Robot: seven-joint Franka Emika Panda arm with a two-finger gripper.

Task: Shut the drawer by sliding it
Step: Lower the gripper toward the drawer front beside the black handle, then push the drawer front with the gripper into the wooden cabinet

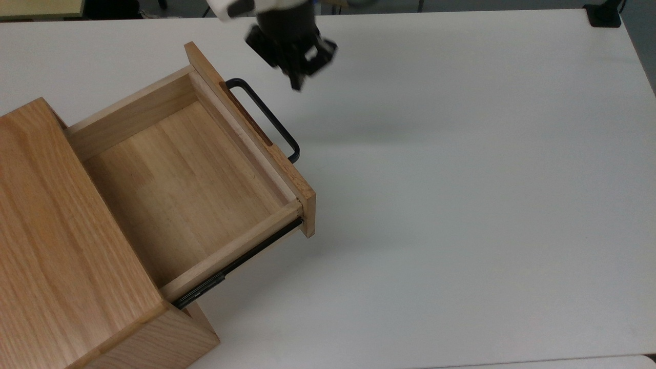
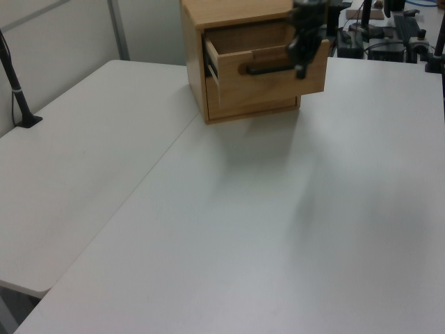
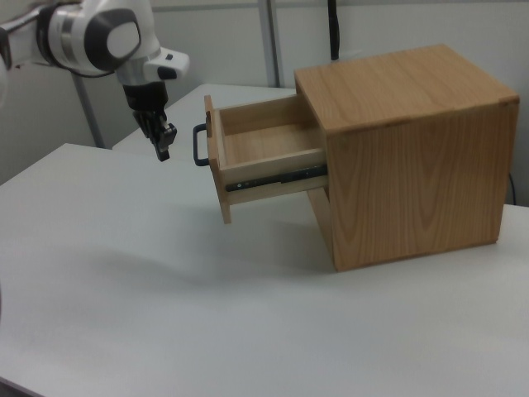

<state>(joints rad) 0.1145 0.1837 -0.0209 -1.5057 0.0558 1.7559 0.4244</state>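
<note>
Even, bright overhead light; soft shadows spread across the table [image 1: 461,205], and the gripper [image 1: 296,84] looks motion-blurred in the top view.
</note>
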